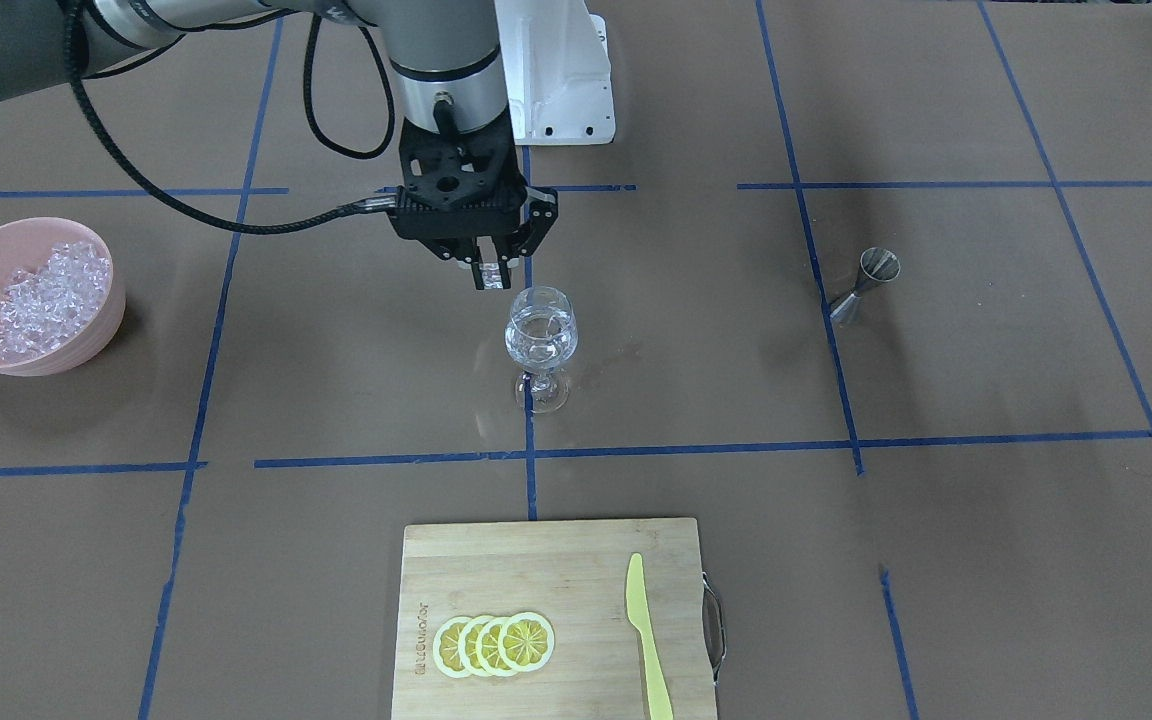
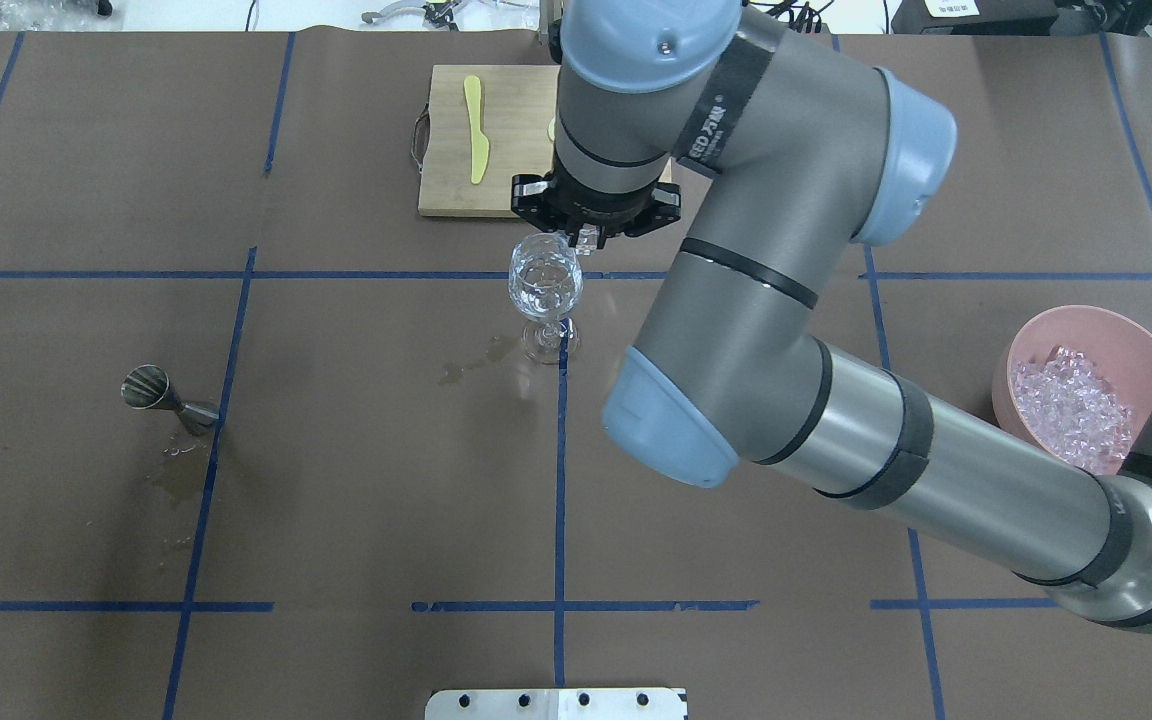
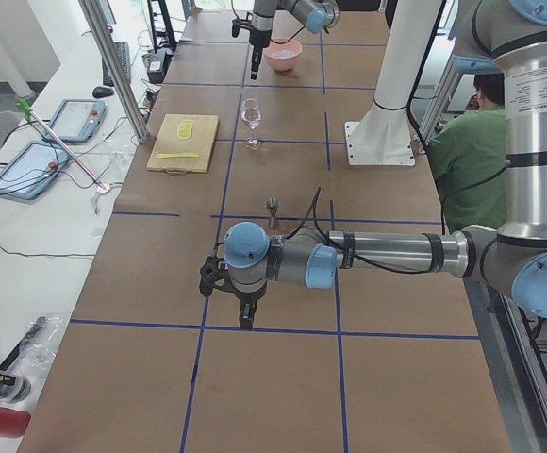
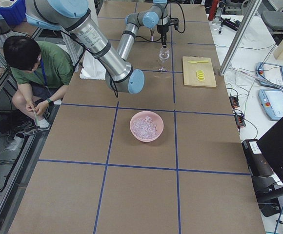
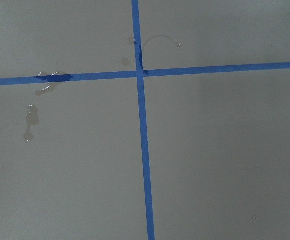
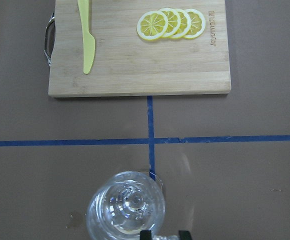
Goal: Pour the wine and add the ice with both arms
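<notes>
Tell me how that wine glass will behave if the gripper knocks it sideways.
The wine glass would probably tip easily, because its wide bowl sits on a thin stem and a small foot. It is clear glass, so it is likely fragile and slick to grip. The wet patches beside its foot might let it slide.

table [image 5: 225,165]: brown | blue tape lines [image 5: 141,73]: cross upper centre | wet spots [image 5: 30,125]: left of crossing

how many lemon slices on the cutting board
4: yellow lemon slices overlap in one row on the wooden cutting board, opposite the yellow plastic knife; none seemingly hidden
</notes>
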Available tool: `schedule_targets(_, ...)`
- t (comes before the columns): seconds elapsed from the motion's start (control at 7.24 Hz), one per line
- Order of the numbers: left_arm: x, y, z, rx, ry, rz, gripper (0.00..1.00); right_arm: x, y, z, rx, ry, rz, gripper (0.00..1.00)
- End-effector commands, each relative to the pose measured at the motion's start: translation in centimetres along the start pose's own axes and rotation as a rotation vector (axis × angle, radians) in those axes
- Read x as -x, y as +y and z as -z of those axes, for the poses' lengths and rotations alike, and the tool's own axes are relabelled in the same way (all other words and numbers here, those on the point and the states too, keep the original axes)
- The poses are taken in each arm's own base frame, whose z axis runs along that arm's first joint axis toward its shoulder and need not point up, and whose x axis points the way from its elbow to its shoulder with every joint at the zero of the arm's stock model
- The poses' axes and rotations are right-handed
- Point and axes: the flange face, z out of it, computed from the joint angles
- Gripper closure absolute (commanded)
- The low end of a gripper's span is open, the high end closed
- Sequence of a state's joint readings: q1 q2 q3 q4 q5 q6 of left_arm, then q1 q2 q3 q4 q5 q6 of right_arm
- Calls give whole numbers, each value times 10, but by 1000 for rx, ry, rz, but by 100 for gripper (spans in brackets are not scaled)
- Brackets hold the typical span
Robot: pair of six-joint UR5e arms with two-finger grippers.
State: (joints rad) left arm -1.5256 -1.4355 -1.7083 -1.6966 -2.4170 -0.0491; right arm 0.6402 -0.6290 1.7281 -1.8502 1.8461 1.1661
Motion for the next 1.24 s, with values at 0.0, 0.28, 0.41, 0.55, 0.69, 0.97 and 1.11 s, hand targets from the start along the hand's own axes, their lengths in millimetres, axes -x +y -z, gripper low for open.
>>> schedule_targets(0.0, 1, 2, -1, 2, 0, 2, 0, 34, 20, -8, -23, 10, -26, 100)
schedule_targets(0.28, 2, 4, -1, 4, 2, 3, 0, 48, 19, -19, -35, 32, -38, 100)
schedule_targets(0.41, 3, 5, -2, 6, 2, 3, 0, 47, 19, -20, -38, 35, -39, 100)
schedule_targets(0.55, 3, 5, -2, 6, 3, 2, 0, 43, 17, -24, -61, 51, -38, 100)
schedule_targets(0.69, 3, 6, -3, 7, 3, 3, 0, 43, 15, -26, -108, 70, -34, 100)
schedule_targets(0.97, 4, 6, -3, 8, 3, 3, 0, 40, 13, -29, -123, 84, -27, 100)
schedule_targets(1.11, 4, 6, -3, 8, 3, 4, 0, 42, 16, -31, -119, 83, -21, 97)
